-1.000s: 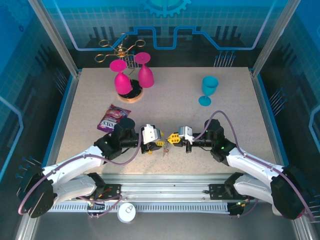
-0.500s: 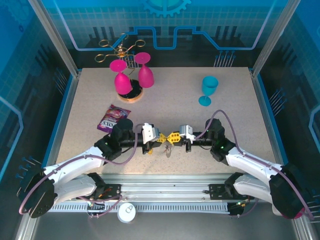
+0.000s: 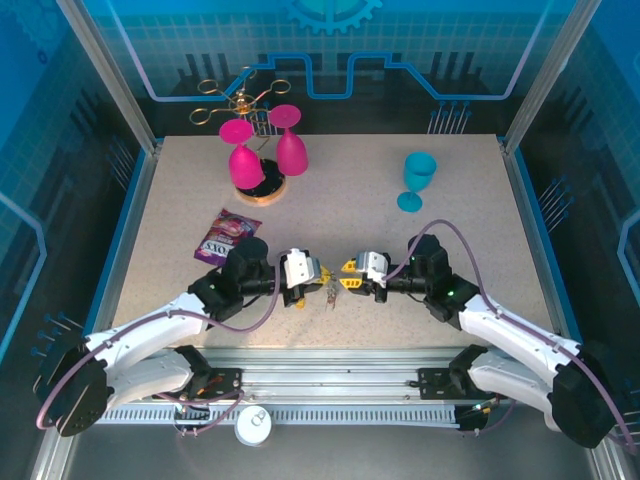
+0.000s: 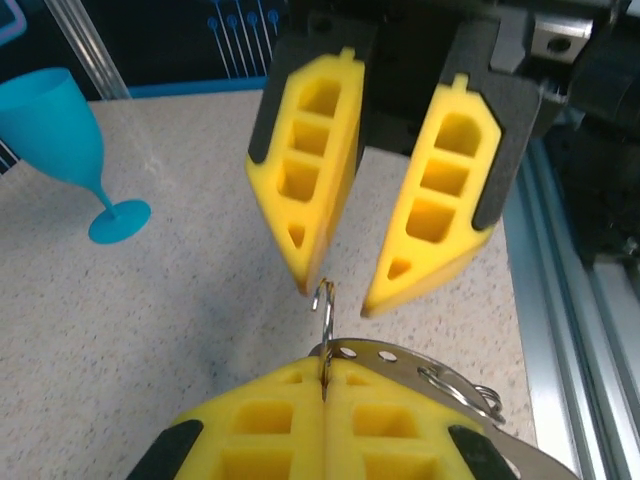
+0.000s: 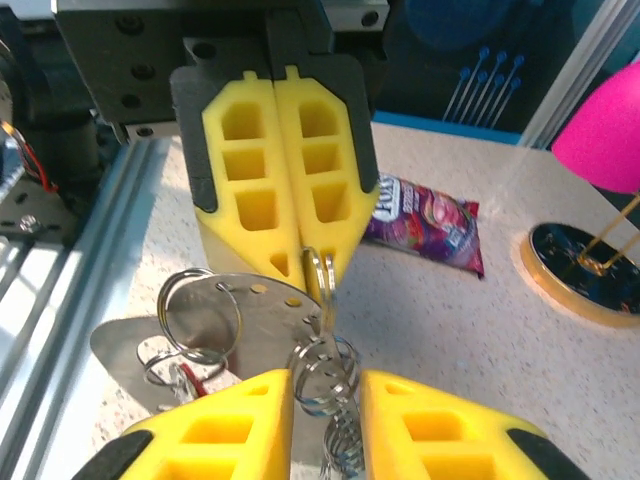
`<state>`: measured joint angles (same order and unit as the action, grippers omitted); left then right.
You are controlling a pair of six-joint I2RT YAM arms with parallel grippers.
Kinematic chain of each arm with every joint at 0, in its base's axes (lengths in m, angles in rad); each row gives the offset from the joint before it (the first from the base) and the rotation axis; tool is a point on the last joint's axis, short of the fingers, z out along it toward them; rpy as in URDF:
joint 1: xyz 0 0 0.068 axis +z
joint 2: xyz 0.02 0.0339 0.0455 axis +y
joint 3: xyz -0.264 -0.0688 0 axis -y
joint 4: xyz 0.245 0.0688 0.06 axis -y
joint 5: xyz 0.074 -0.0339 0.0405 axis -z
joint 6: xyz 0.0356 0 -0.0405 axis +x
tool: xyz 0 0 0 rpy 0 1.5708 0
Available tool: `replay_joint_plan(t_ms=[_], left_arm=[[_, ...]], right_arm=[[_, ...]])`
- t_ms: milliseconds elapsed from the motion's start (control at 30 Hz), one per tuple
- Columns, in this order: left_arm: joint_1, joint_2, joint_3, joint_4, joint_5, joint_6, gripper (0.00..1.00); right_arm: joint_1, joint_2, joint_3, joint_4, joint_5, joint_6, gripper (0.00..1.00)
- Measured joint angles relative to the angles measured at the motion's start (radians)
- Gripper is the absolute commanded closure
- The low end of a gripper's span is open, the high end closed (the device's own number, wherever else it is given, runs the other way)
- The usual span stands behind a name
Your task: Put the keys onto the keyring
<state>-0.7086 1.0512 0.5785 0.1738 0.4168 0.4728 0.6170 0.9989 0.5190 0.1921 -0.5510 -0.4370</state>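
**Ring clamped, threading not yet confirmed**

The left end effector (image 5: 318,278) is pressing its yellow pads flat together on a thin metal split ring (image 4: 324,305), which is standing edge-on just past the fingertips. Right behind that grip the rest of the keyring (image 5: 250,320) is hanging: a perforated metal plate carrying several wire loops and a small red bit, all held clear of the counter (image 3: 450,180).

The right end effector (image 4: 338,300) is facing the left one tip to tip, with its fingers standing apart and gripping nothing. The top of the clamped ring is sitting just at the gap between its fingertips. In its own wrist view a tight coil of rings (image 5: 322,355) is lying between its open pads.

From above, small metal pieces (image 3: 328,293) are dangling below the point where the two end effectors are meeting. They are too small to name.

As a judgement, the work is sitting mid-task. The ring is being presented and steadied, but whether either of the keys is already threaded cannot be told. Feeding the keys onto the ring appears to be what is left.
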Motion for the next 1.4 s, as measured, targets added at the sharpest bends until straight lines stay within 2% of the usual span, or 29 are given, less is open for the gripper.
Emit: replay_joint_plan(t_ms=[233, 467, 633, 700, 833, 933, 1067, 1167, 1267, 1400], left_arm=[[-0.023, 0.031, 0.084, -0.132, -0.036, 0.098, 1.00], [-0.041, 0.064, 0.132, -0.228, -0.051, 0.168, 1.00], [-0.044, 0.080, 0.147, -0.281, -0.058, 0.203, 1.00], [-0.045, 0.084, 0.153, -0.293, -0.061, 0.212, 1.00], [-0.046, 0.090, 0.165, -0.308, -0.072, 0.219, 1.00], [-0.047, 0.091, 0.167, -0.317, -0.077, 0.218, 1.00], [-0.046, 0.090, 0.167, -0.315, -0.082, 0.207, 0.87], [-0.047, 0.084, 0.153, -0.281, -0.080, 0.172, 0.84], [-0.047, 0.075, 0.129, -0.243, -0.080, 0.134, 0.85], [-0.047, 0.070, 0.108, -0.219, -0.078, 0.101, 0.99]], right_arm=[[0.040, 0.014, 0.053, -0.115, 0.053, -0.074, 0.71], [0.066, 0.055, 0.063, -0.124, 0.061, -0.089, 0.78], [0.070, 0.055, 0.063, -0.123, 0.066, -0.088, 0.79], [0.070, 0.055, 0.063, -0.121, 0.066, -0.089, 0.83], [0.074, 0.056, 0.063, -0.117, 0.066, -0.093, 1.00], [0.075, 0.060, 0.063, -0.116, 0.066, -0.087, 1.00], [0.076, 0.066, 0.061, -0.100, 0.063, -0.078, 1.00], [0.076, 0.068, 0.049, -0.064, 0.046, -0.056, 1.00], [0.076, 0.073, 0.035, -0.029, 0.038, -0.033, 1.00], [0.076, 0.078, 0.019, 0.007, 0.035, -0.006, 1.00]])
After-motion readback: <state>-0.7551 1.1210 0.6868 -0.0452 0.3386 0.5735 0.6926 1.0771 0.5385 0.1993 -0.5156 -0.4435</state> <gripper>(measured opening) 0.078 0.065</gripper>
